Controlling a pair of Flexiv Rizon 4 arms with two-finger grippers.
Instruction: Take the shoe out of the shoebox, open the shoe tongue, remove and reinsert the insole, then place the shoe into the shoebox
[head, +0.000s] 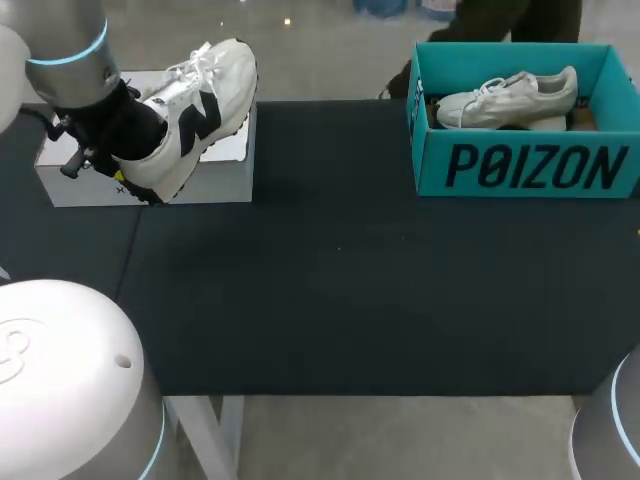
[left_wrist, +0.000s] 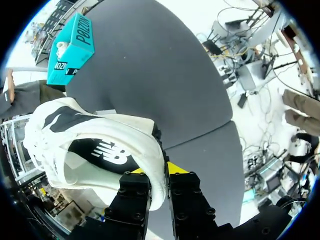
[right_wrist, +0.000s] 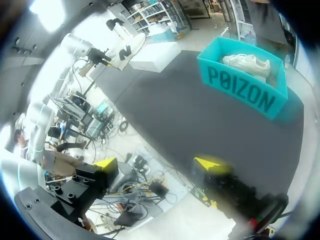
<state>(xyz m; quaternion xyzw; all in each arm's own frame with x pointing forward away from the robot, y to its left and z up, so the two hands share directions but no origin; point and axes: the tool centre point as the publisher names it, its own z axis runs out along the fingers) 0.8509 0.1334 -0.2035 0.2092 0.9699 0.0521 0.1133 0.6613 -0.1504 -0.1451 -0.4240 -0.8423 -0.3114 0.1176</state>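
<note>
Lying in teal shoebox (head: 520, 165): pale shoe (head: 505, 100)

A dark matte table (head: 330, 300) bears a white box (head: 222, 182) at its far-left corner.

The table (head: 330, 300) is matt dark cloth, the black-marked shoe (head: 225, 75) soft white fabric, the shoebox (head: 530, 165) smooth teal cardboard.

Large black block-letter word across front wall of teal cardboard shoebox (head: 530, 165), repeated on side wall. Big black letter-shaped logo on side of white laced sneaker (head: 200, 100); small white logo on its black patch.
</note>
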